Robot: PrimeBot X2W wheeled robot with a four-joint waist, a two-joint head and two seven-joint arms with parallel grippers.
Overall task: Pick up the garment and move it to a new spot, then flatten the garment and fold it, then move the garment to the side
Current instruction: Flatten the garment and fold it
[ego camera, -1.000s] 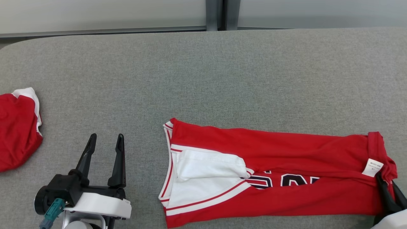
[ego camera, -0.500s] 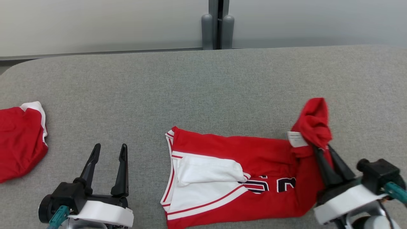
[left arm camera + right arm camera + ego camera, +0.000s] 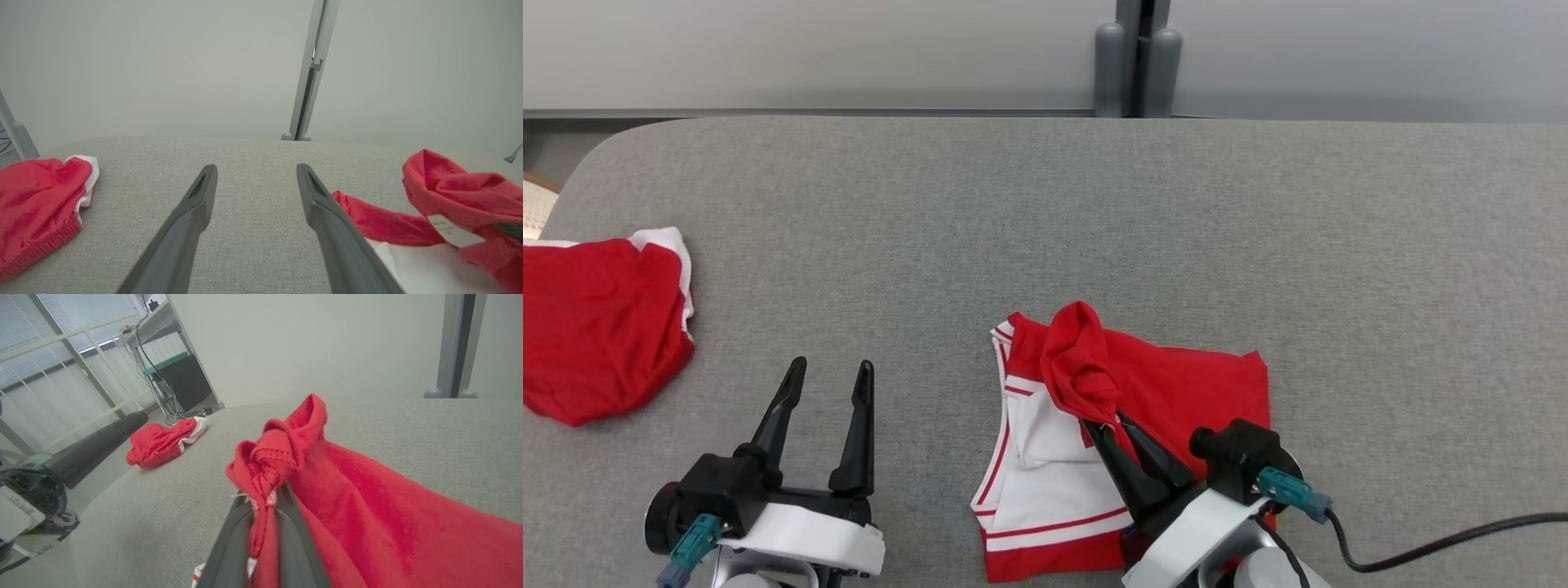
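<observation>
The garment (image 3: 1176, 384) is a red jersey with white trim, lying on the grey table (image 3: 1045, 212) at lower centre and doubled over itself. My right gripper (image 3: 1104, 423) is shut on a bunched red end of it (image 3: 282, 457), held up over the white-trimmed left part. A white label shows on the lifted cloth (image 3: 449, 230). My left gripper (image 3: 827, 374) stands open at the lower left, well apart from the garment, with nothing between its fingers (image 3: 192, 212).
Another red and white piece of clothing (image 3: 600, 322) lies crumpled at the table's left edge. A grey post (image 3: 1137, 57) rises behind the table's far edge. A black cable (image 3: 1445, 541) trails from my right wrist.
My right gripper has carried the garment's right end up and leftward over the rest, folding it to about half its length. The head camera has shifted too. The left gripper stays open.
</observation>
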